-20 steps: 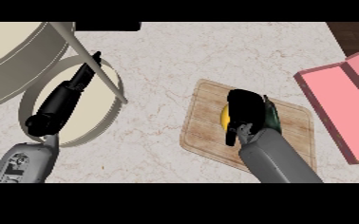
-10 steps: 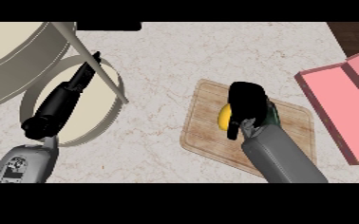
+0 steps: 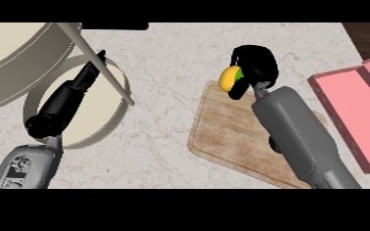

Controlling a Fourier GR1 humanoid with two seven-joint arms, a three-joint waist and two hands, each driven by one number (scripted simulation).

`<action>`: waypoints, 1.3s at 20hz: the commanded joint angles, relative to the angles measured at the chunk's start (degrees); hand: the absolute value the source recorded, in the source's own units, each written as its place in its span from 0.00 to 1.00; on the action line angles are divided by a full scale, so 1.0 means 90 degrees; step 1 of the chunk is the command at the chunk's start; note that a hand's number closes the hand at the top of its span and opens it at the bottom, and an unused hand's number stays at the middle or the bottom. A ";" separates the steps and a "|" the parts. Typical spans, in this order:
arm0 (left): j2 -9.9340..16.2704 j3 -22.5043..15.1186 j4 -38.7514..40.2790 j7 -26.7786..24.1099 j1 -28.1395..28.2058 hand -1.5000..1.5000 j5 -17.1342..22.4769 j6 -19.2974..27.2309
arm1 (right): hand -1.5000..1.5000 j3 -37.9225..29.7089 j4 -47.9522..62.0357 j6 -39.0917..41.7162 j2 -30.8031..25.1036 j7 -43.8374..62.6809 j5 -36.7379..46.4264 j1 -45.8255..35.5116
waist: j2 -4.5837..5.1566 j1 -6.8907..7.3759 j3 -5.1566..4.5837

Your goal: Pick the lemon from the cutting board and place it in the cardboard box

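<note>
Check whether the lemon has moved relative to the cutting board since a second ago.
Yes. The lemon, held in the right hand, has shifted from over the middle of the cutting board toward the board's far edge, up the view.

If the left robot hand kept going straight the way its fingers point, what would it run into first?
Probably the pale slanted bar crossing just beyond the left robot hand. Its straight fingers point up and to the right over the round plate, their tips near that bar. Relative height is unclear from this view.
</note>
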 commanded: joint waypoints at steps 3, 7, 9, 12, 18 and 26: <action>-0.0069 -0.0032 -0.0160 0.0249 -0.0029 0.50 -0.0102 -0.0005 | 1.00 0.0030 0.0145 -0.0365 -0.0207 -0.0403 0.0595 -0.0712 | -0.0038 -0.0052 -0.0002; 0.0001 0.0182 0.0189 -0.0058 -0.0058 0.50 -0.0085 -0.0099 | 1.00 -0.0132 -0.0677 -0.0235 -0.0121 0.0311 0.0806 -0.0797 | -0.0052 -0.0127 -0.0005; -0.0167 0.0052 0.0196 -0.0153 0.0149 0.50 -0.0241 0.0101 | 1.00 -0.0542 -0.0971 -0.0256 -0.0469 0.0616 0.0767 -0.0937 | -0.0062 -0.0160 -0.0005; -0.0014 0.0212 0.0074 0.0004 -0.0074 0.50 -0.0126 0.0013 | 1.00 -0.1143 -0.1409 -0.0578 -0.0634 0.1312 0.0756 -0.0961 | -0.0080 -0.0237 -0.0002; -0.0221 -0.0007 -0.0084 -0.0031 0.0311 0.50 -0.0224 0.0014 | 1.00 -0.2006 -0.1806 -0.0561 -0.1290 0.1905 0.0816 -0.0887 | -0.0064 -0.0183 -0.0004; -0.0021 0.0312 0.0090 -0.0408 0.0350 0.50 -0.0141 -0.0259 | 1.00 -0.2997 -0.1190 -0.0895 -0.2245 0.1078 0.0531 -0.0286 | -0.0032 -0.0120 -0.0003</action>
